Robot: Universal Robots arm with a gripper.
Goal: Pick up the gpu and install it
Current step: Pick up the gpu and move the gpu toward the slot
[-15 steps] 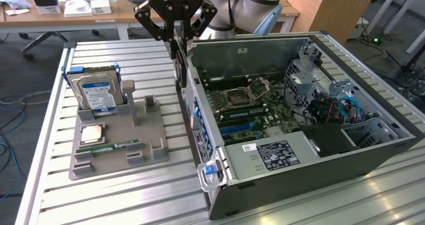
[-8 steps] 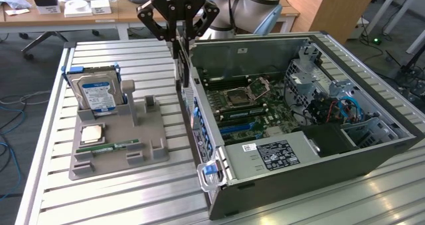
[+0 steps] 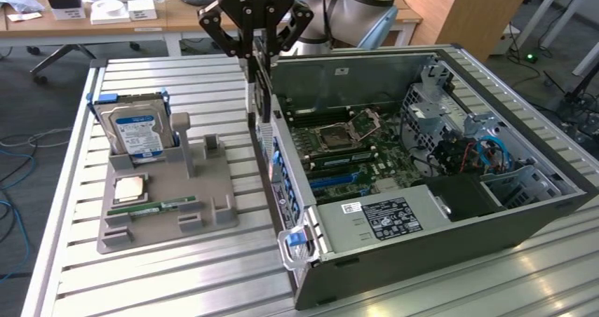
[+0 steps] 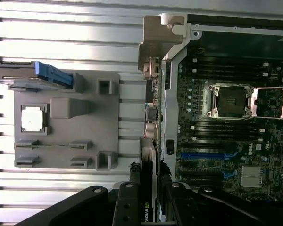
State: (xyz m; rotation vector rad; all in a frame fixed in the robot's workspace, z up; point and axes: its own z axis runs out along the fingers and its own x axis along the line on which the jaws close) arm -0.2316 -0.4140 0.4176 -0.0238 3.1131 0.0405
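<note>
A black robot gripper (image 3: 257,50) (image 4: 148,172) pinches a flat green gpu card with black cooler and silver bracket (image 3: 265,92) (image 4: 149,153), held upright over the edge of an open grey metal computer case (image 3: 421,254).

so the open case (image 3: 449,254) sits on the counter (image 3: 187,282) toward the exterior view's right, motherboard (image 3: 346,149) lying flat inside it. the parts holder (image 3: 168,191) is just beside it on the left: hard drive (image 3: 137,131) upright at the far end, cpu (image 3: 129,188) before it, memory stick (image 3: 151,207) nearest. the hand (image 3: 257,50) hangs over the case wall facing the holder, gpu (image 3: 260,85) in it, edge down
</note>
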